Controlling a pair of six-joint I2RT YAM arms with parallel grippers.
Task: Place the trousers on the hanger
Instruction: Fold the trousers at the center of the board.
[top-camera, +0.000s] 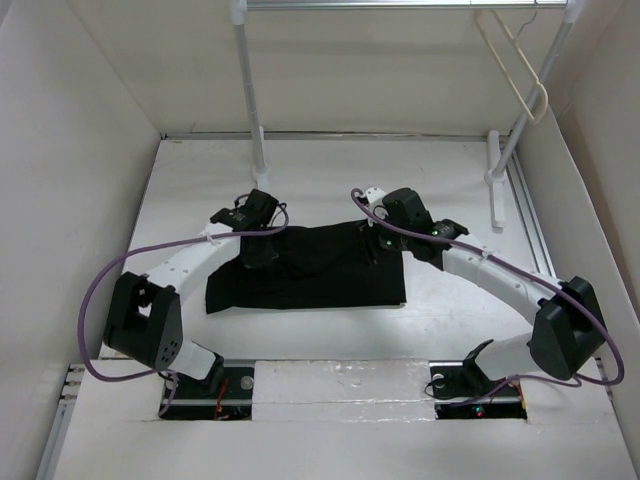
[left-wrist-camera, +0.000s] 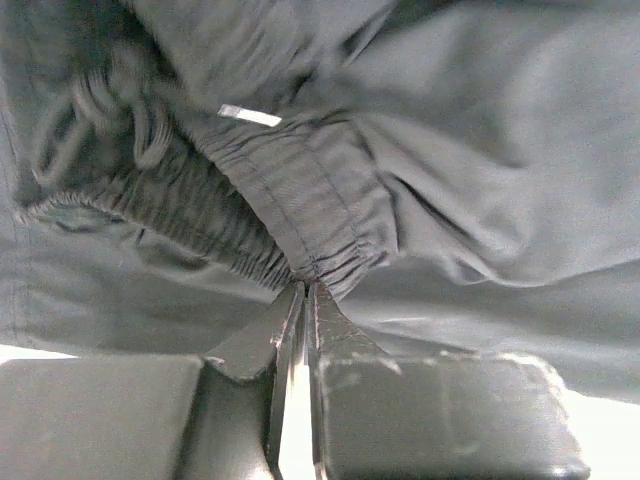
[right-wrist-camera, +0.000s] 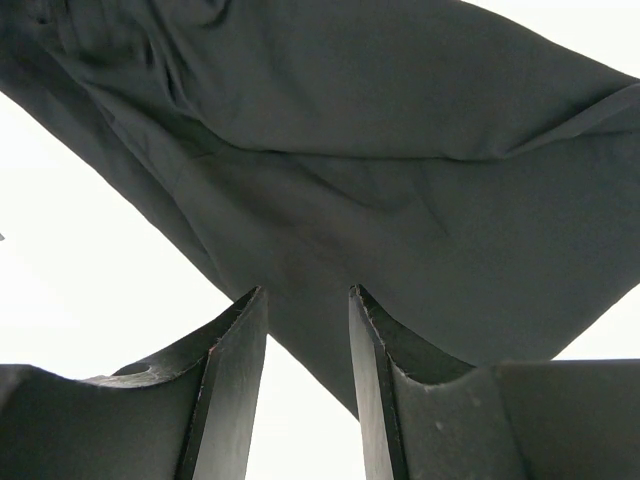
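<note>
Pinching the gathered waistband of the trousers (left-wrist-camera: 330, 200) in the left gripper (left-wrist-camera: 305, 292), jaws pressed tight together. Holding the right gripper (right-wrist-camera: 305, 310) parted over the cloth, nothing plainly between its fingers. Lying folded on the table (top-camera: 450, 300), both fingertips hidden from above. Hanging on the rack (top-camera: 250, 90), far right: the hanger (top-camera: 515, 65), hook hard to make out.

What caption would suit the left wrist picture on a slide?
Left gripper shut on the gathered elastic waistband of the black trousers.
</note>
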